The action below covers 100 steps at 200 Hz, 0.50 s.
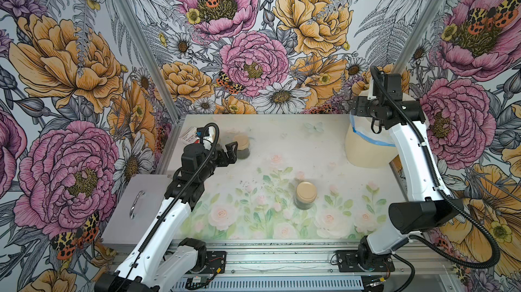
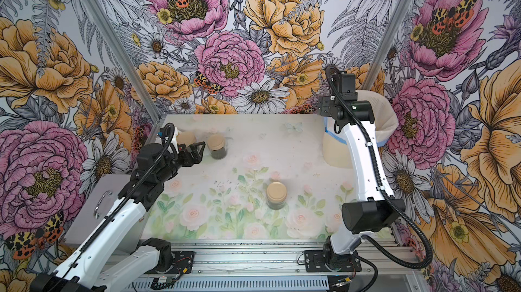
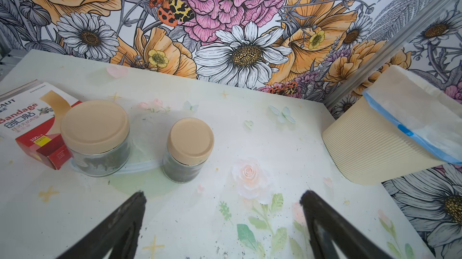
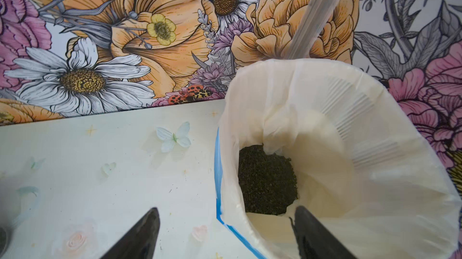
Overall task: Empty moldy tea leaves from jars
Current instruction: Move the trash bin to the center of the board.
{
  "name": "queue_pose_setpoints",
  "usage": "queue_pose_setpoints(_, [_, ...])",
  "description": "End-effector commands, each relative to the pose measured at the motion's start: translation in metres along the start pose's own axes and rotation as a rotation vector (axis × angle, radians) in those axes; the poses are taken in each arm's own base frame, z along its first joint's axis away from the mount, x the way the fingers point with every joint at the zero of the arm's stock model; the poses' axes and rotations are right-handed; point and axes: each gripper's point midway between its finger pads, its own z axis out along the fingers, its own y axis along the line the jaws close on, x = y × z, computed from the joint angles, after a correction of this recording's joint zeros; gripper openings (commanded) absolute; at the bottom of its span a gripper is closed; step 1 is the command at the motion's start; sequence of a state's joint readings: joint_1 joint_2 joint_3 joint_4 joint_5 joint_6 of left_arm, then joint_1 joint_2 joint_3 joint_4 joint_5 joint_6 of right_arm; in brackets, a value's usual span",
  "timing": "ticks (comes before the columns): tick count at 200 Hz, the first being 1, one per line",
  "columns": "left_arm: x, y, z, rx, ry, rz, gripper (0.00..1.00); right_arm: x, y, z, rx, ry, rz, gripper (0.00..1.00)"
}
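Shows tea leaves [image 4: 267,180] in the bin [image 4: 350,110], three lidded jars [image 3: 187,155] yet to empty; finds left gripper [image 3: 222,195], right gripper [image 4: 226,210] wide, empty.

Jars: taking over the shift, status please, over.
Left gripper: jaws open, empty, facing two lidded jars. Right gripper: jaws open, empty, above bin rim; tea inside. Third jar lidded, mid-table. Bandage box beside one.
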<state>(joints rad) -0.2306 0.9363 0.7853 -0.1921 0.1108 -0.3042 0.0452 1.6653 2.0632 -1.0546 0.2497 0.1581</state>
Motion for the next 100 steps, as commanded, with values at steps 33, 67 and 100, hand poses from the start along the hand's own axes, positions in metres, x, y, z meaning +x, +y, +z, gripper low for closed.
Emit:
queue_pose_setpoints(33, [0.007,-0.002,0.002,0.035,0.025,0.010,0.99,0.013,-0.003,0.049,-0.032,0.157,-0.029,0.69])
queue_pose_setpoints(67, [0.007,0.000,0.004,0.031,0.029,0.003,0.99,0.020,0.000,0.073,-0.067,0.209,-0.017,0.62])
queue_pose_setpoints(100, [0.008,0.001,0.007,0.032,0.036,-0.004,0.99,0.037,0.000,0.093,-0.087,0.284,-0.002,0.46])
